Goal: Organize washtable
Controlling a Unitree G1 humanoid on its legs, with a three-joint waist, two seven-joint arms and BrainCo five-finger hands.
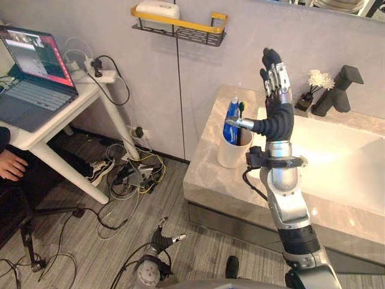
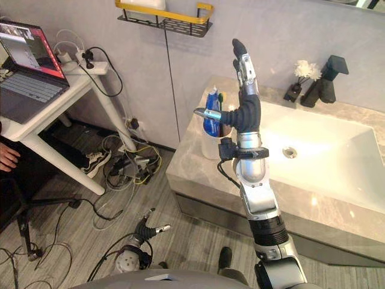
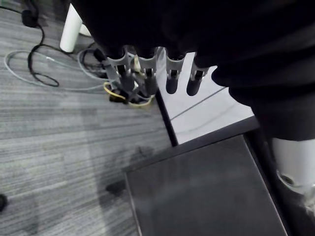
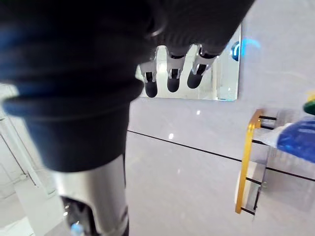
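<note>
Washtable [image 1: 204,180]: you see it against the grey wall, on your right of the scene, with its long axis running along that wall. The top is a polished beige stone slab with a squared front edge.

- Basin [image 1: 337,162]: white, glossy and rectangular, sunk into the top, lying the same way as the slab.
- Faucet [image 1: 337,90]: matt black and angular, at the back edge of the basin.
- Vase [image 1: 305,101]: small, dark, with white flowers, just beside the faucet.
- Cup [image 1: 228,153]: white and round, upright near the left end of the top.
- Tube [image 1: 231,123]: blue, standing near upright in the cup with its white end up. Its print is too small to read.
- Brush [image 1: 241,108]: thin, with a green tip, upright beside the tube.
- Shelf [image 1: 180,27]: black wire with a yellow rail, fixed to the wall above the left end. A white box [image 1: 157,10] sits on it.
- Right hand [image 1: 278,90]: raised above the top by the cup, fingers straight and pointing up, thumb stuck out toward the tube, holding nothing.
- Left hand [image 1: 161,239]: low over the grey floor, fingers loose and spread, empty.
- Desk [image 1: 54,120]: white, well apart to the left, carrying an open laptop [image 1: 33,72]. A person's hand [image 1: 11,165] rests below its edge.
</note>
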